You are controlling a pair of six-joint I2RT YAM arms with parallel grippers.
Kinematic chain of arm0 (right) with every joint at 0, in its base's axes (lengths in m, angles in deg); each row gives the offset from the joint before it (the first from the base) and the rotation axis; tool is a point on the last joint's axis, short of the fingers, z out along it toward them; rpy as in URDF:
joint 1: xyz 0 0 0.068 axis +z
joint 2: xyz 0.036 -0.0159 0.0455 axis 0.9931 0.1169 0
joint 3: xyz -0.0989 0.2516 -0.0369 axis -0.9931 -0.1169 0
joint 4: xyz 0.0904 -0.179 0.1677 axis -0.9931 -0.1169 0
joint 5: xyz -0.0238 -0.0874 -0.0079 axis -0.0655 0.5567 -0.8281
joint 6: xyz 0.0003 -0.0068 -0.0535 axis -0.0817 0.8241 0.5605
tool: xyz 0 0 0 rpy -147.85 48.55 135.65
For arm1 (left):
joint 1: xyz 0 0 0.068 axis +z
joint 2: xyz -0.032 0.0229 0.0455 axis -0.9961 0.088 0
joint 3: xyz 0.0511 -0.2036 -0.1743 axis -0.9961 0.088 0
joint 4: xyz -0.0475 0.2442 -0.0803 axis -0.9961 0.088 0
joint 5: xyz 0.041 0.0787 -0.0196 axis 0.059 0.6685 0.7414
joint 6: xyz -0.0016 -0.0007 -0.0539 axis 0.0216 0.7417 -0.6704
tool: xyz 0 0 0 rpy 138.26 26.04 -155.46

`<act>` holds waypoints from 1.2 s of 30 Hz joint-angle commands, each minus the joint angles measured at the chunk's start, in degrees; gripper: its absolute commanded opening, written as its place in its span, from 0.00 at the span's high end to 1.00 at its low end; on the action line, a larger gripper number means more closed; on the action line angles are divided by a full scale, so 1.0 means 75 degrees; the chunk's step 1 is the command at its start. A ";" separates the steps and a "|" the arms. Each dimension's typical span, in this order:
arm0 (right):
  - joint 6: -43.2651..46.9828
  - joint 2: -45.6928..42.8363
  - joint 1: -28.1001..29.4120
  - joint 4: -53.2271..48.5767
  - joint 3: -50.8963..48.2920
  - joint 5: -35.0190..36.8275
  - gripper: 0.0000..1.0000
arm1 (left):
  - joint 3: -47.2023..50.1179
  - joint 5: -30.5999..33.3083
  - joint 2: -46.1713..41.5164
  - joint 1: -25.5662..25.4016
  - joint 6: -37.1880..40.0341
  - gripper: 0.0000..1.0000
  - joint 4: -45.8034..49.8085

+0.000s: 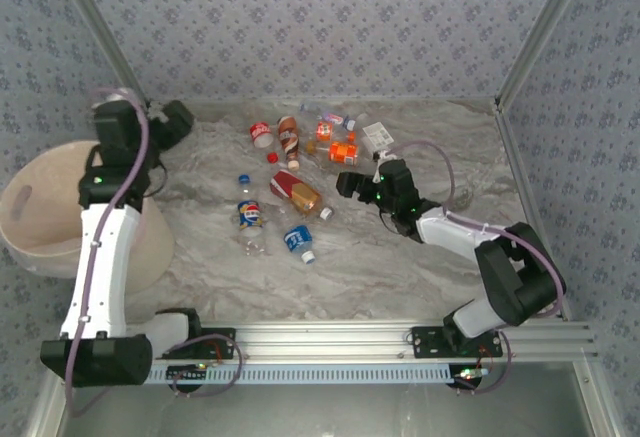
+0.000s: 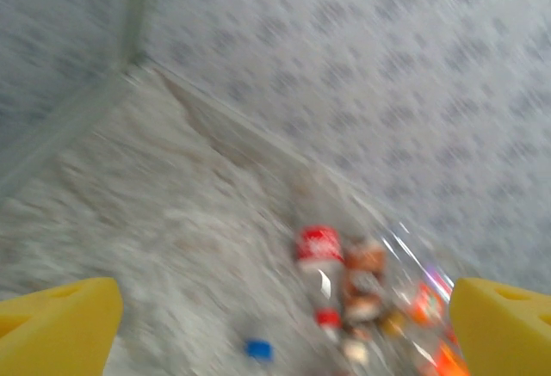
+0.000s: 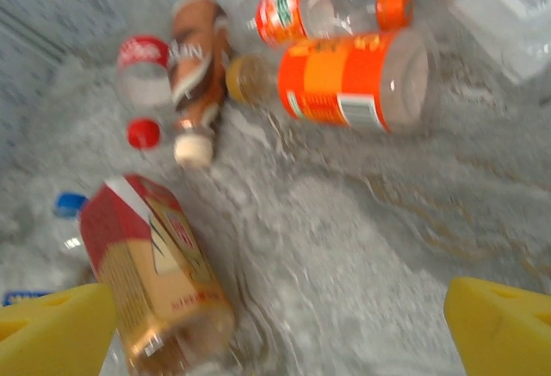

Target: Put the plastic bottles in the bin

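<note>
The right gripper [image 3: 275,335], spread, hangs beside the crushed red-and-gold plastic bottle [image 3: 155,273], probably to take it; the left gripper [image 2: 281,331], spread too, is near the round beige plastic bin [image 1: 45,227] at the table's [image 1: 400,257] left edge.

One bin [image 1: 40,219] stands alone. Right of the bin lie about ten plastic bottles [image 1: 298,240]: two blue-labelled ones [image 1: 250,215] nearest it, one red-and-gold bottle [image 1: 295,192], one red-labelled bottle [image 1: 261,134], one brown bottle [image 1: 288,137], and two orange bottles [image 1: 344,151] farther off. The remaining labels are too small to tell.
</note>
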 commanded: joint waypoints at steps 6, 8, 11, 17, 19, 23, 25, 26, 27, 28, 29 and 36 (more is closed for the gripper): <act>0.1729 -0.0238 0.1245 -0.2242 0.0640 -0.0133 0.01 | 0.1250 -0.0706 -0.0093 -0.1830 -0.0732 0.02 -0.1360; 0.1912 0.0048 0.1382 -0.2179 0.0827 -0.0213 0.05 | 0.1372 -0.0708 -0.0027 -0.2067 -0.0751 0.02 -0.1302; 0.2590 0.0895 0.1201 -0.2547 0.1631 -0.1753 0.11 | 0.1760 -0.0805 -0.0015 -0.2184 -0.1014 0.02 -0.1409; 0.4393 0.2881 0.1164 -0.4613 0.4291 -0.1412 0.11 | 0.2245 -0.1044 -0.0043 -0.2179 -0.1155 0.02 -0.1499; 0.4486 0.3385 0.1145 -0.4961 0.4949 -0.1141 0.11 | 0.2332 -0.0823 -0.0062 -0.2185 -0.1100 0.02 -0.1460; 0.4595 0.4200 0.1128 -0.5722 0.6049 -0.0922 0.11 | 0.2394 -0.0110 -0.0051 -0.2179 -0.1096 0.02 -0.1287; 0.4713 0.4481 0.1142 -0.5997 0.6385 -0.0941 0.11 | 0.2410 0.0023 0.0005 -0.2168 -0.1063 0.02 -0.1328; 0.4724 0.4633 0.1151 -0.6182 0.6547 -0.0961 0.11 | 0.2384 0.0021 0.0056 -0.2153 -0.1064 0.02 -0.1355; 0.4723 0.4752 0.1151 -0.6321 0.6691 -0.0966 0.11 | 0.2359 -0.0016 0.0111 -0.2150 -0.1050 0.02 -0.1382; 0.4705 0.4876 0.1140 -0.6442 0.6839 -0.0882 0.11 | 0.2319 -0.0097 0.0213 -0.2133 -0.1019 0.02 -0.1403; 0.4669 0.4981 0.1128 -0.6549 0.6967 -0.0845 0.11 | 0.2260 -0.0176 0.0319 -0.2127 -0.1014 0.02 -0.1409; 0.3799 0.5124 0.1060 -0.6627 0.6858 0.0052 0.11 | 0.2055 -0.0713 0.1068 -0.2115 -0.1162 0.02 -0.1521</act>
